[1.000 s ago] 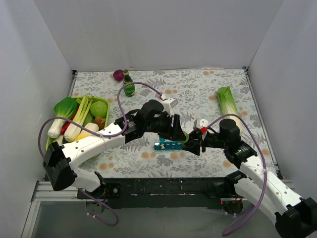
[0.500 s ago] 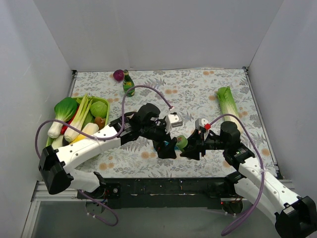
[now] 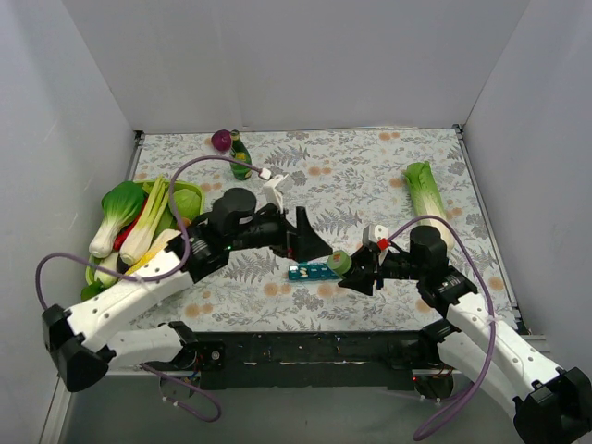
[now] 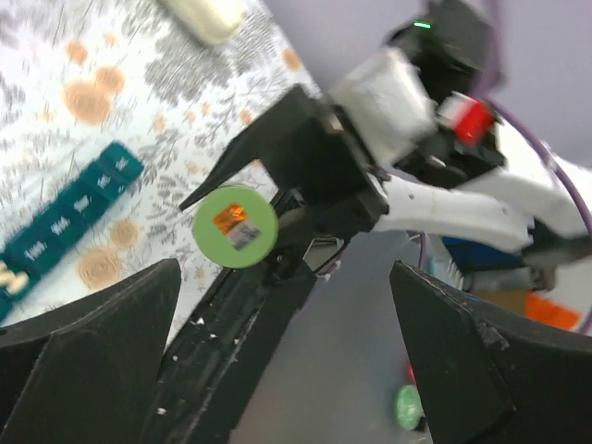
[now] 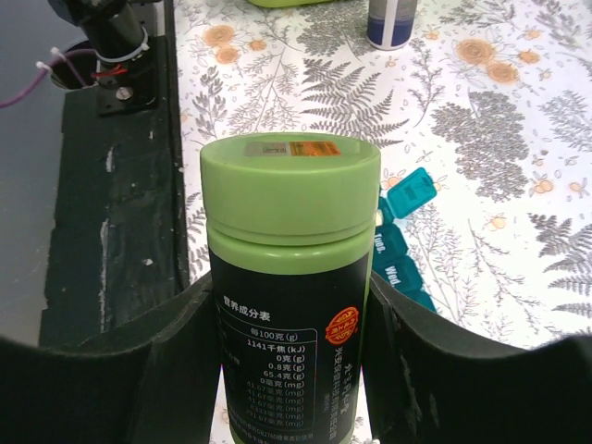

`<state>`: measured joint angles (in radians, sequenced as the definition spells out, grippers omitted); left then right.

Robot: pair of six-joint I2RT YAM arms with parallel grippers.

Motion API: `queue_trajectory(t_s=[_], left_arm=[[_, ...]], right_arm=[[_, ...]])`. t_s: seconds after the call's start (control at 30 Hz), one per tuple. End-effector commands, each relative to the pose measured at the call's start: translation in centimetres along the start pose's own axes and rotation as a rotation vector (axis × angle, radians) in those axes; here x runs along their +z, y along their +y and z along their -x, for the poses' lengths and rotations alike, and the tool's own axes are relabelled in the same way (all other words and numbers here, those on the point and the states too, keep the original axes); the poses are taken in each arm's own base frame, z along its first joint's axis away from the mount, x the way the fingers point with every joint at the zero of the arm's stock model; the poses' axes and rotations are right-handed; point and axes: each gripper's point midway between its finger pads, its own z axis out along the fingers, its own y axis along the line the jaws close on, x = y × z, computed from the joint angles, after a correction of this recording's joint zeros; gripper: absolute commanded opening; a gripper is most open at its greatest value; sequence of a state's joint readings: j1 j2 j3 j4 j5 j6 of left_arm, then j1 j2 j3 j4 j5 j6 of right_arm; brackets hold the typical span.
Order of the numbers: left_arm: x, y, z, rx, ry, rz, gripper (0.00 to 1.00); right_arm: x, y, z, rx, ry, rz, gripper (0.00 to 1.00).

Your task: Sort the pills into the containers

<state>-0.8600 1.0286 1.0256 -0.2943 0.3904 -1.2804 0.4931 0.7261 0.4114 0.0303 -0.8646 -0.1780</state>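
The containers are a teal-blue pill organiser [image 3: 313, 271] lying flat near the table's front edge, also seen in the left wrist view [image 4: 65, 217] and the right wrist view [image 5: 400, 242] with one end lid up. My right gripper [image 5: 291, 370] is shut on a black-labelled pill bottle [image 5: 289, 305] with a green cap [image 3: 339, 262], held just right of the organiser. My left gripper [image 3: 307, 239] hangs open and empty above and behind the organiser, its fingers [image 4: 92, 342] wide apart, facing the cap [image 4: 236, 227]. I cannot make out any loose pills.
A green tray [image 3: 192, 189] of vegetables sits at the left. A leafy cabbage [image 3: 427, 194] lies at the right. A small dark green bottle [image 3: 240, 159] and a purple onion [image 3: 221, 140] stand at the back. The black front rail [image 5: 111, 231] runs below the bottle.
My left gripper has opened wide and drawn back up and to the left, away from the bottle's cap. The right gripper still holds the bottle in about the same place.
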Motion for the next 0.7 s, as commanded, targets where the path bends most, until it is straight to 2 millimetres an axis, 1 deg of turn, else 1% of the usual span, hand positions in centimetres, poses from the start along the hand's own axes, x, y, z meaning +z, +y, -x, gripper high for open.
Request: queue_trajectory(t_s=[0.0,0.03,0.07,0.1,0.13,0.23,0.27,0.33,0.37,0.43,0.67], left_arm=[[3.0,1.7,-0.7,-0.307,0.084,0.131,0.98],[3.3,1.9,-0.4,-0.302,0.074,0.158,0.98],[3.6,2.0,-1.0,-0.301,0.099,0.182,0.98],[4.4,2.9,-1.4,-0.306,0.116,0.217,0.98],[4.7,2.7,-1.2,-0.299,0.12,0.224,0.97],[5.8,3.7,-2.4,-0.292,0.163,0.276,0.95],[6.1,3.7,-2.7,-0.289,0.172,0.279,0.93],[6.7,3.7,-3.1,-0.286,0.185,0.281,0.9],[6.8,3.5,-3.0,-0.283,0.185,0.275,0.86],[7.0,3.5,-3.1,-0.275,0.192,0.272,0.82],[7.9,4.0,-4.4,-0.241,0.25,0.272,0.65]], right_arm=[[-0.4,-1.3,2.7,-0.139,-0.027,-0.047,0.01],[-0.4,-1.3,2.8,-0.143,-0.028,-0.05,0.01],[-0.4,-1.4,2.8,-0.143,-0.028,-0.053,0.01],[-0.4,-1.4,2.8,-0.146,-0.03,-0.054,0.01],[-0.4,-1.4,2.8,-0.147,-0.031,-0.054,0.01],[-0.4,-1.6,2.9,-0.148,-0.034,-0.061,0.01],[-0.4,-1.6,2.9,-0.147,-0.035,-0.063,0.01],[-0.4,-1.5,2.8,-0.148,-0.034,-0.061,0.01],[-0.4,-1.6,2.7,-0.146,-0.032,-0.062,0.01],[-0.4,-1.5,2.7,-0.145,-0.033,-0.062,0.01],[-0.4,-1.5,2.6,-0.134,-0.035,-0.061,0.01]])
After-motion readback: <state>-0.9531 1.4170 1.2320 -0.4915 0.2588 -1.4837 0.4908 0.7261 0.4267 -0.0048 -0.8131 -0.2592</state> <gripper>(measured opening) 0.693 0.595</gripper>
